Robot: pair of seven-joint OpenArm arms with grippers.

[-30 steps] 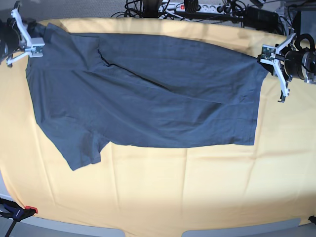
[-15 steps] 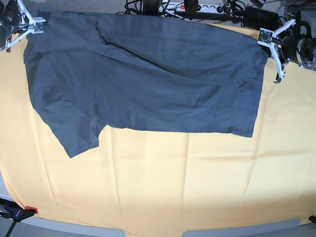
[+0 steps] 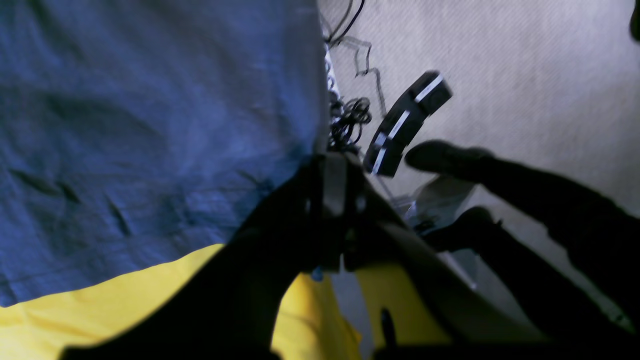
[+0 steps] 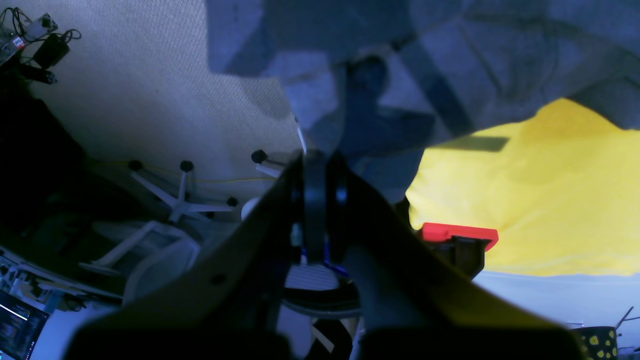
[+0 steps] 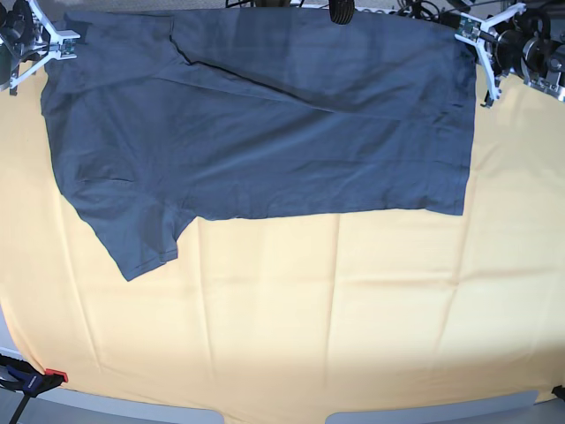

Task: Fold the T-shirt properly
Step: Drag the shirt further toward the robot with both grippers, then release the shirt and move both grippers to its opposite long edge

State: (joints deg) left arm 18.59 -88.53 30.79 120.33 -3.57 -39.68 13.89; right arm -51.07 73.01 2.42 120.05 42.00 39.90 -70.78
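Yellow cloth (image 5: 353, 309) lay below as my left gripper (image 5: 478, 34) and right gripper (image 5: 64, 44) pinched the T-shirt (image 5: 256, 146) along the table's far edge, apparently mid-fold, the next move likely opening both to let it go

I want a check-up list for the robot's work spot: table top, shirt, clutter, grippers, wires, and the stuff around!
Surface: yellow-orange cloth, lightly creased.
Job's things: dark blue T-shirt, partly folded over, with one sleeve sticking out toward the near edge.
Clutter: nothing seen on the cloth's bare part.
Left gripper: shut on the T-shirt's corner.
Right gripper: shut on the opposite corner.
Cables: thin black tangle beyond the table.
Surroundings: wheeled chair base on grey floor.
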